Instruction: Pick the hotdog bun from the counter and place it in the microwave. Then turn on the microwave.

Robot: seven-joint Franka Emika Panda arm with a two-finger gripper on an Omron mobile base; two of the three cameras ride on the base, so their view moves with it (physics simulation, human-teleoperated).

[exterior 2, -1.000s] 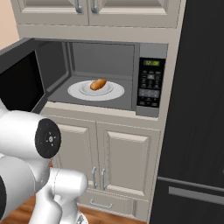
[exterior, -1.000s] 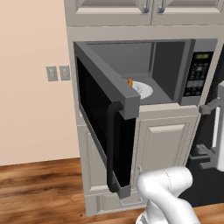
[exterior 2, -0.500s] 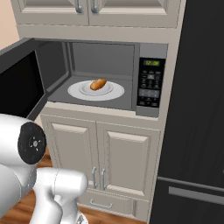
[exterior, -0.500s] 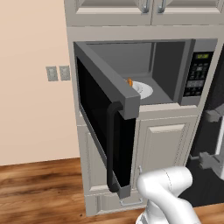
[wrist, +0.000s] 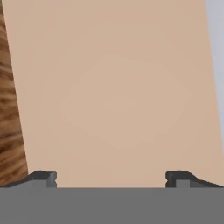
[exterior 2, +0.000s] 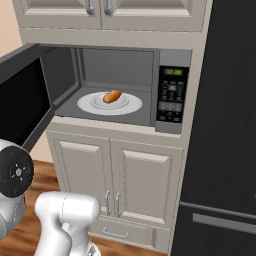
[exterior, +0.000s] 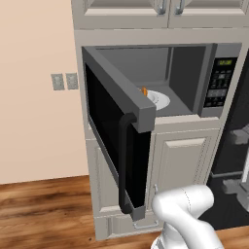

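bun: I see the hotdog bun (exterior 2: 112, 96) lying on the white plate (exterior 2: 90, 104), inside the microwave (exterior 2: 172, 59). From the left base view only its orange end (exterior: 144, 91) peeks past the door's top corner.
plate: sits on the microwave floor, roughly centred in the cavity.
microwave: built in above pale cabinet doors (exterior 2: 145, 185), below upper cabinets (exterior 2: 60, 7).
door: the microwave door (exterior: 112, 146) is swung wide open to the left, black glass, black bar handle (exterior: 124, 165) along its free edge.
keypad: the dark keypad (exterior 2: 172, 95) on the right side of the microwave, green display on top; digits too small for me to read.
fridge: the tall black fridge (exterior 2: 225, 125) stands right beside the microwave column.
gripper: the gripper (wrist: 111, 177) has its jaws spread wide, nothing between them. My hand view faces a plain beige wall (wrist: 118, 87), with a strip of wood floor (wrist: 8, 122) along one edge.
wall: two light switches (exterior: 64, 81) left of the cabinet column.
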